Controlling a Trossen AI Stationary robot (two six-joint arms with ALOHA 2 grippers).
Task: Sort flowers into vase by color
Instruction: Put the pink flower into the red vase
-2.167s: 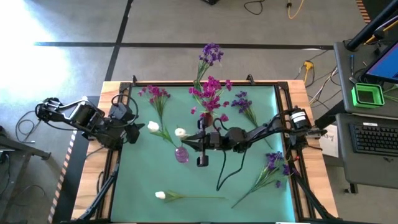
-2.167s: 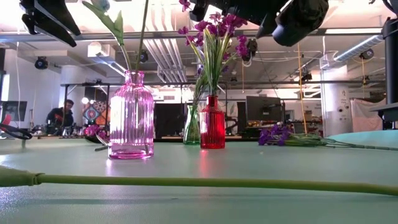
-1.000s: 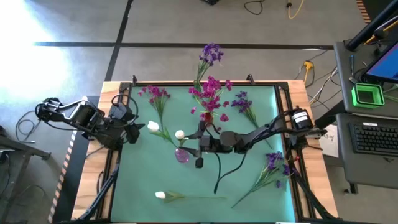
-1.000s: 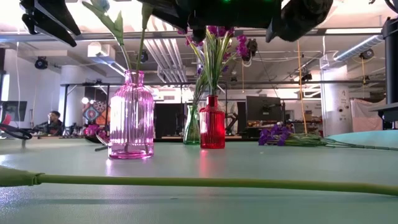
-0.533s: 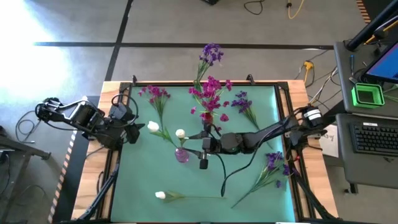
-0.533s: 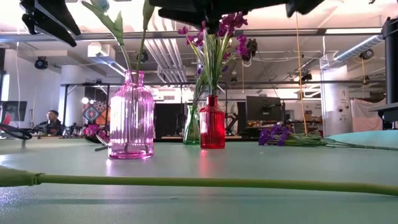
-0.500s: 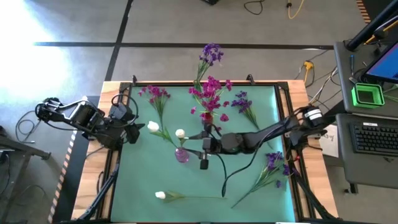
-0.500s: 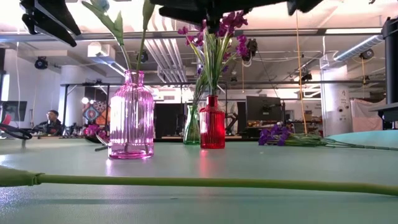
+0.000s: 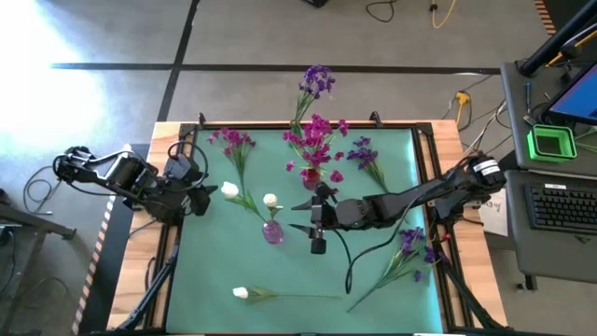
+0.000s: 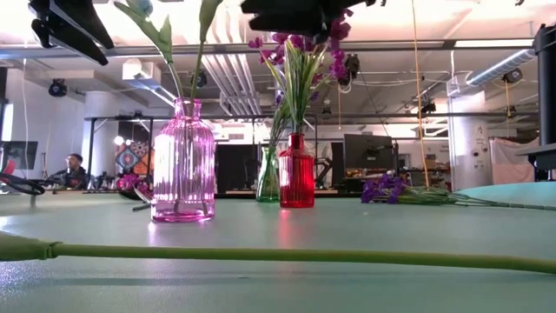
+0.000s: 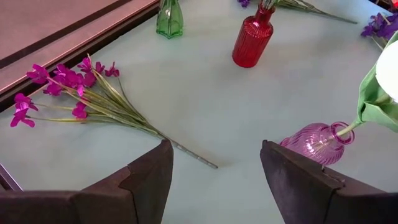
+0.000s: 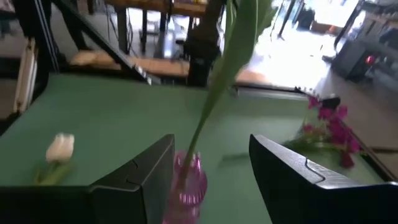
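Right gripper (image 9: 300, 217) hangs mid-mat beside the ribbed pink glass vase (image 9: 272, 231), jaws spread and empty: white tulip-like flowers (image 9: 269, 201) look seated there. Left gripper (image 9: 203, 199) waits at the mat's left edge, jaws spread, empty. One white tulip-like stem (image 9: 280, 295) lies near the front edge, probably next.

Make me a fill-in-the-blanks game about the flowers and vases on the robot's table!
1. The white flowers stand in the ____ vase.
2. The magenta flowers stand in the ____ vase.
3. One white flower lies flat on the green ____.
4. The right gripper hovers beside the pink vase with its fingers ____.

Missing words: pink; red; mat; open
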